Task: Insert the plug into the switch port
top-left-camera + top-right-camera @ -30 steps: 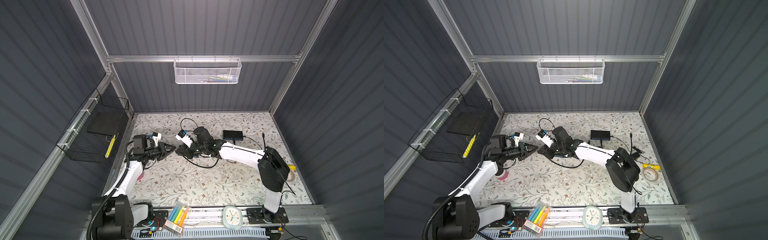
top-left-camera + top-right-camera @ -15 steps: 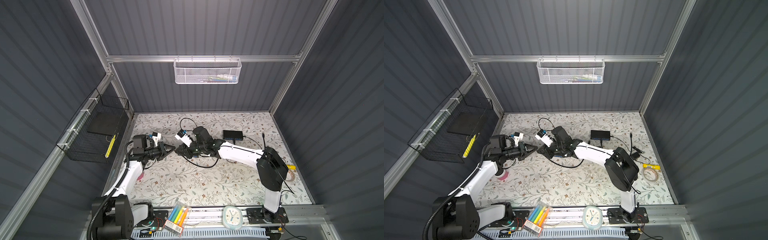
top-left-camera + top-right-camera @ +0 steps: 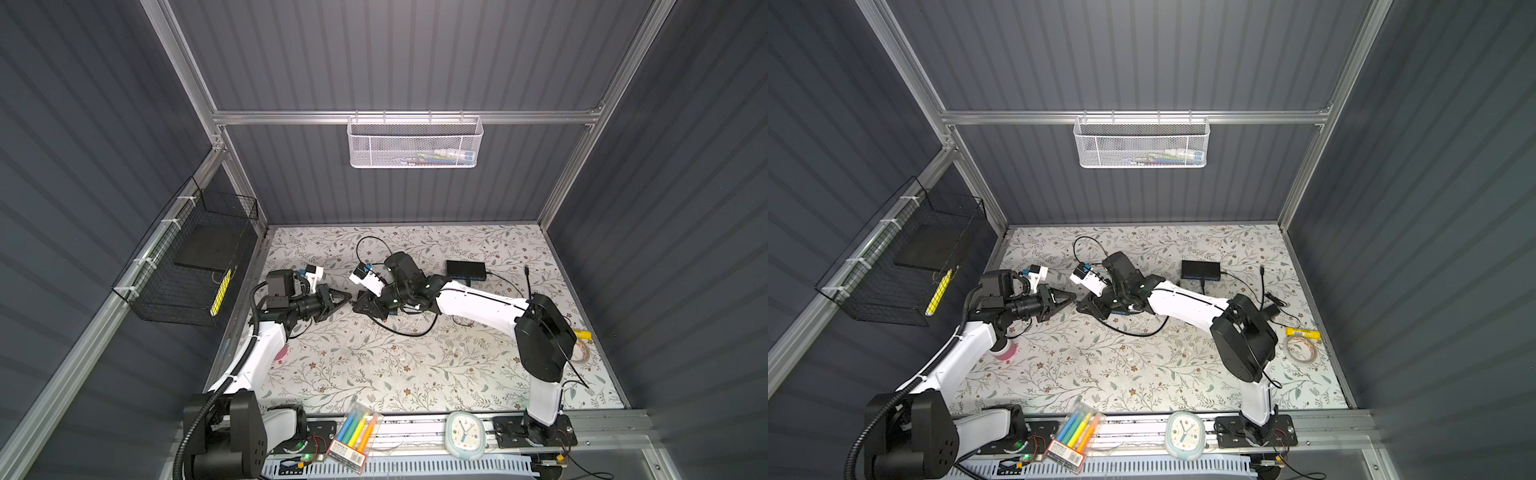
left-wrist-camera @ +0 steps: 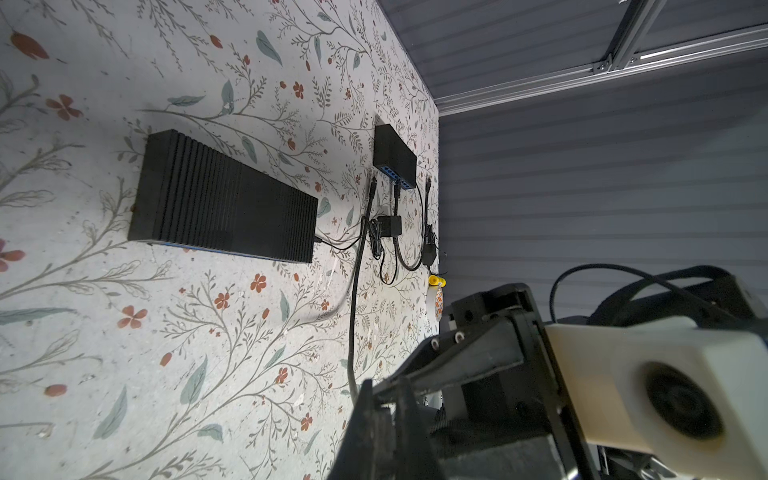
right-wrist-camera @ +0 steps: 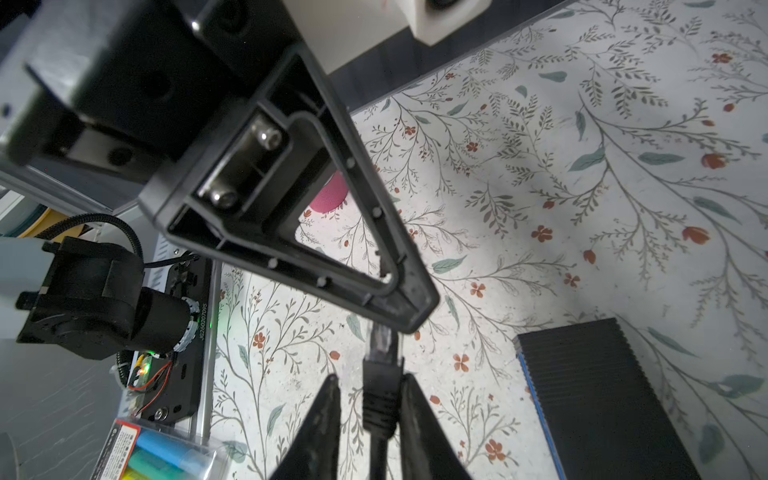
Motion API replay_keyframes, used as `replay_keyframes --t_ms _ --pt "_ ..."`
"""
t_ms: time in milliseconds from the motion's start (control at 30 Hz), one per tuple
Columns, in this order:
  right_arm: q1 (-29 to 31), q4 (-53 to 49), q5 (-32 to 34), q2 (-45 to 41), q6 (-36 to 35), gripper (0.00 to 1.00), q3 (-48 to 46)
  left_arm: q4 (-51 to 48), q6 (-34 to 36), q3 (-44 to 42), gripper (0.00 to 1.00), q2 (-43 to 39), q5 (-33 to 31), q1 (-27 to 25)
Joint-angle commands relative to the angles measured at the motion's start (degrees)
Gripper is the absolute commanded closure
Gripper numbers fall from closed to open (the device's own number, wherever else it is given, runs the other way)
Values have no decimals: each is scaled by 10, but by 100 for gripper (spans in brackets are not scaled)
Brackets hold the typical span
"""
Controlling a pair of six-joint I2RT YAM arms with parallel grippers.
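**Two grippers, one plug, at ten o'clock**

Down at the near rail, six o'clock, a pen pack and a clock sit side by side. Up onto the floral table, and a pink blob peeks out under the left arm at eight o'clock. Now the action, ten o'clock of centre: left gripper and right gripper nose to nose, tips almost touching. The right wrist view tells it best. The plug stands between the right gripper's fingers, one pad against the boot and daylight on the other side, so those jaws are parted and loose. The plug's clear nose runs up under the left gripper's tip, and that one looks clamped tight on it. Just beside them, under the right arm, lies a ribbed box. Out at three o'clock, a yellow marker. Further back at one o'clock is the switch, blue ports facing us, cables already in, well apart from the plug. High on the back wall at twelve o'clock hangs a white basket, and on the left wall a black basket
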Motion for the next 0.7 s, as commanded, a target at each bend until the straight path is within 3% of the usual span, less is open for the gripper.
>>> replay_keyframes --t_ms 0,667 --pt "-3 -33 -20 12 -19 75 23 -7 12 10 95 -10 14 -3" --pt "-4 -10 -20 27 -6 80 36 -9 15 9 96 -15 18 -3"
